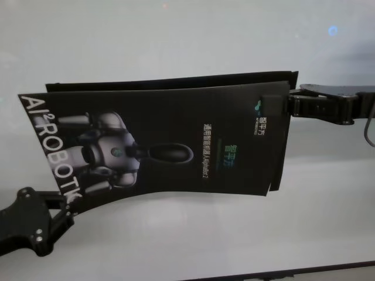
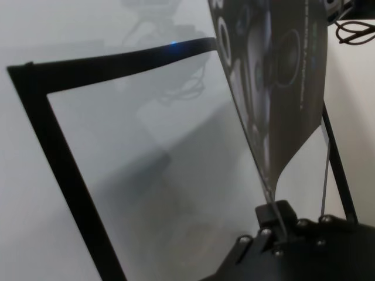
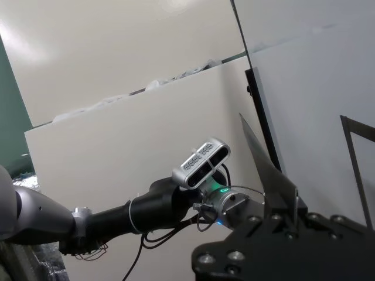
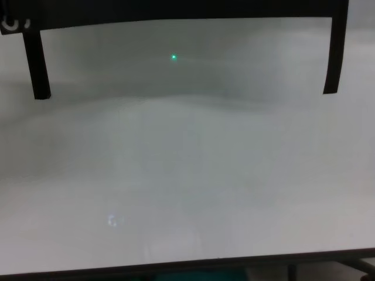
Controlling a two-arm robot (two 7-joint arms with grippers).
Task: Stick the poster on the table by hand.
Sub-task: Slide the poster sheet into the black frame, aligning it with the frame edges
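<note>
The poster, black and glossy with white lettering and a grey robot picture, hangs bowed above the white table. My left gripper is shut on its near-left corner by the lettering. My right gripper is shut on the opposite edge at the far right. In the left wrist view the poster rises from the left gripper, which pinches its edge. In the right wrist view the poster is seen nearly edge-on in the right gripper.
A frame of narrow black tape strips lies on the table under the poster; its far strip shows behind the poster, and two side strips in the chest view. The table's near edge is dark.
</note>
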